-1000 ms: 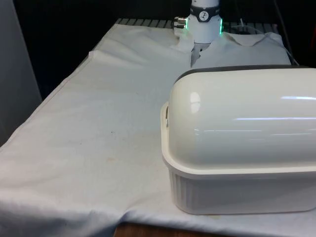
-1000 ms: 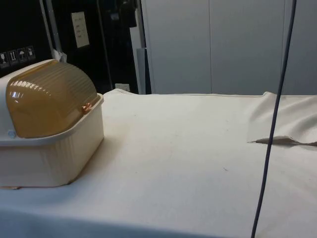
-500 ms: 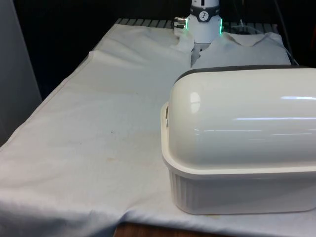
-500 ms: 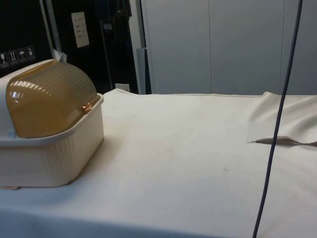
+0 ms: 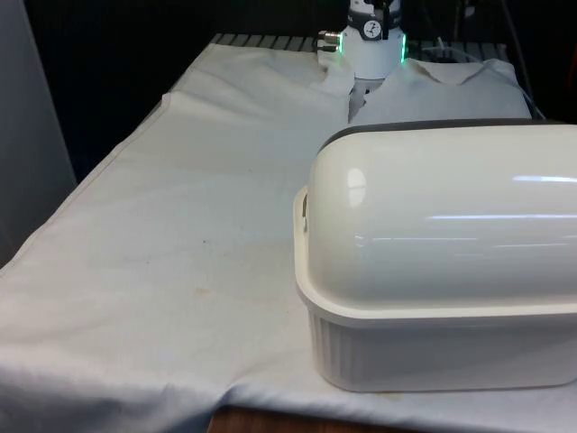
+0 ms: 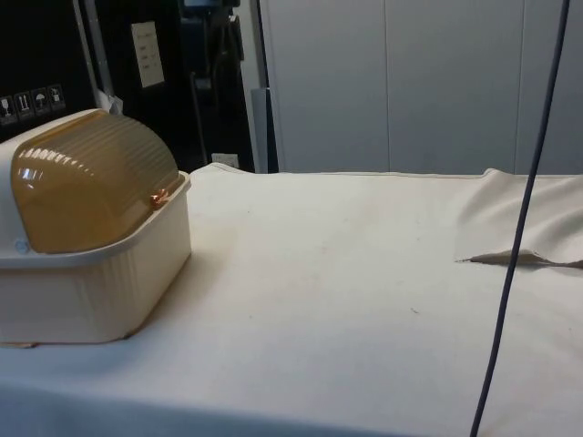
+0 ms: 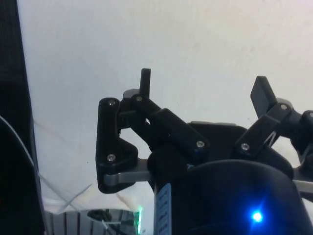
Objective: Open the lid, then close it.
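A cream bread box [image 5: 442, 271] stands at the near end of the table on the front view's right, its smooth back towards that camera. The side view gives its amber ribbed roll lid [image 6: 91, 177], which is down and closed, with a small handle [image 6: 159, 197] at its lower edge against the cream base [image 6: 91, 291]. In the wrist view my gripper [image 7: 204, 87] is open above bare white cloth, with nothing between the fingertips [image 7: 145, 78]. No part of the box lies under it.
The robot's base [image 5: 371, 41] stands at the table's far end. A dark cable [image 6: 521, 228] hangs down across the side view's right. A raised fold of cloth [image 6: 510, 250] lies behind it. The white cloth [image 5: 198, 207] stretches wide beside the box.
The hanging cable in the side view has swung to the right. The bread box and its lid have not moved.
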Controlling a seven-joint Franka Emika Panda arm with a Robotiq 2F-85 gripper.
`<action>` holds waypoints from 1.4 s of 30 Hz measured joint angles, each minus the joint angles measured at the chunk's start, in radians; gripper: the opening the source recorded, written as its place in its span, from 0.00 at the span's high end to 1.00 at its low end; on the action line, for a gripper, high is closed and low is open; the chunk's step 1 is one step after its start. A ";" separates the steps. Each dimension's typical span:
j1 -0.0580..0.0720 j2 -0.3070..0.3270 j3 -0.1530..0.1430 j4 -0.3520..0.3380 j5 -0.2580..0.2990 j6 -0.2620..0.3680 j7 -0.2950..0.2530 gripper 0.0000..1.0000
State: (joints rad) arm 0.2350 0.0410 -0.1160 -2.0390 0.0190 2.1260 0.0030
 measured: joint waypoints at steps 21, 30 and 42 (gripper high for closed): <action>0.006 0.038 0.030 -0.092 -0.046 0.209 0.030 0.00; 0.008 0.076 0.049 -0.107 -0.072 0.281 0.061 0.00; 0.005 0.129 0.051 -0.113 -0.072 0.357 0.063 0.00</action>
State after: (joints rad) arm 0.2400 0.1700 -0.0650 -2.1520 -0.0530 2.4830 0.0660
